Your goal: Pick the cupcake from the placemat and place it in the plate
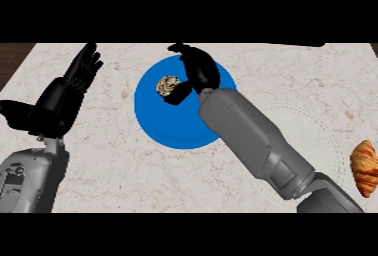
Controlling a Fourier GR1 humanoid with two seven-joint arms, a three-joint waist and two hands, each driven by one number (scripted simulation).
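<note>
1. The left robot hand (70, 87) shows at the left over the counter (111, 165), fingers straight and apart, pointing to the far side, holding nothing.
2. The blue plate (166, 127) lies in the middle, toward the far edge.
3. The cupcake (168, 86) sits over the plate's far part (whether it touches the plate cannot be told).
4. The right robot hand (193, 70) is above the plate, fingers curled round the cupcake's right side.
5. A pale placemat (310, 130) lies right of the plate.
6. A croissant (364, 167) lies at the right edge.
</note>
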